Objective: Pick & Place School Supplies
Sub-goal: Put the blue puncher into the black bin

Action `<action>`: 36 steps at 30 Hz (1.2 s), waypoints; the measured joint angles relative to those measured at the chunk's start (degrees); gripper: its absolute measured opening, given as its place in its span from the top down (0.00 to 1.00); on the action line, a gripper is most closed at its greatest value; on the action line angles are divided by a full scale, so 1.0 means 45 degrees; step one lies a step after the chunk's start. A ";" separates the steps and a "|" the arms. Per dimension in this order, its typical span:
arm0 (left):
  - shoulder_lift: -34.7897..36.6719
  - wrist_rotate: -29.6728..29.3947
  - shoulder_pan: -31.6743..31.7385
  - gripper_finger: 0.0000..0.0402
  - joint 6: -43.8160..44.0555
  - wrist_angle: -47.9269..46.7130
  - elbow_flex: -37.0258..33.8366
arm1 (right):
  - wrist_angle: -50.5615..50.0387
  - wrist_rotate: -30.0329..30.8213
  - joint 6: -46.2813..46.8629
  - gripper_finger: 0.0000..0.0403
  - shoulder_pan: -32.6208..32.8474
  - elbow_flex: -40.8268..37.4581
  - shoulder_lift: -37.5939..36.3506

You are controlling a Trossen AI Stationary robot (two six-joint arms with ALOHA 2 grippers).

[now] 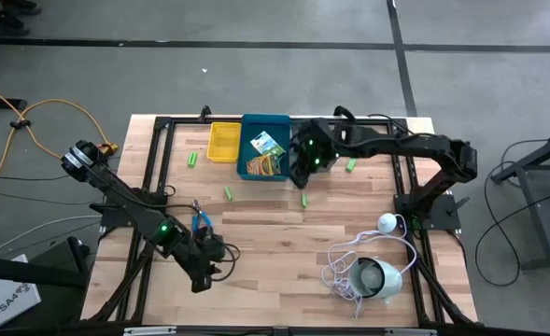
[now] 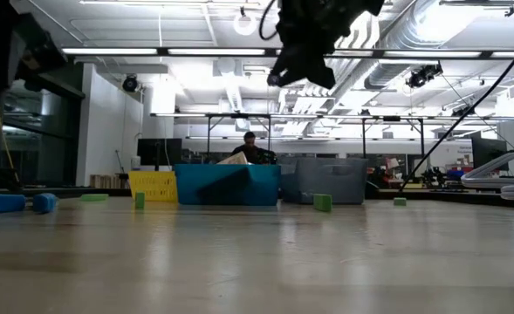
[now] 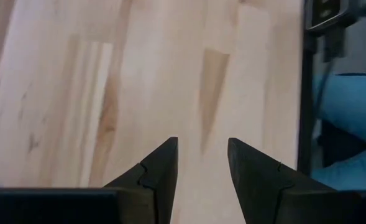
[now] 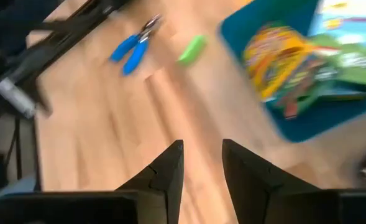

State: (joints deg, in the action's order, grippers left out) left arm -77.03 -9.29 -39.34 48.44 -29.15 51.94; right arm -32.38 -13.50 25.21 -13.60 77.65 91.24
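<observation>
Two glossy printed crayon boxes (image 1: pixel 268 155) lie in the blue plastic bin (image 1: pixel 284 123), print unreadable; right gripper (image 1: pixel 302 174) beside it and left gripper (image 1: pixel 224 260) over bare pale wood both empty, fingers apart; blue-handled tool (image 1: pixel 201 222) on table.

Your right gripper (image 4: pixel 202 163) hangs above bare wooden table (image 4: pixel 108 130), its two dark fingers (image 4: pixel 164 171) parted by a narrow gap with nothing between them. Ahead of the fingers and off to one side you see a blue bin (image 4: pixel 294 124) holding two printed crayon boxes (image 4: pixel 282 59), one mostly yellow and orange, the other green and blue, lying against each other. Farther ahead on the other side, a bright green stubby piece (image 4: pixel 192 48) lies on the wood just beside a blue-handled scissor-like tool (image 4: pixel 133 46), with a dark frame bar (image 4: pixel 58 31) beyond them.
</observation>
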 joint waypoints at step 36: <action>-0.0370 -0.0162 0.1410 0.62 1.6068 -0.8291 -0.0002 | -0.0064 -0.0038 -0.4261 0.75 0.4063 0.0000 0.0005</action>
State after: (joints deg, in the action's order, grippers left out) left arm -78.70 -10.02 -32.99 120.75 -66.46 51.94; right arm -32.67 -13.67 6.04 4.69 77.65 91.26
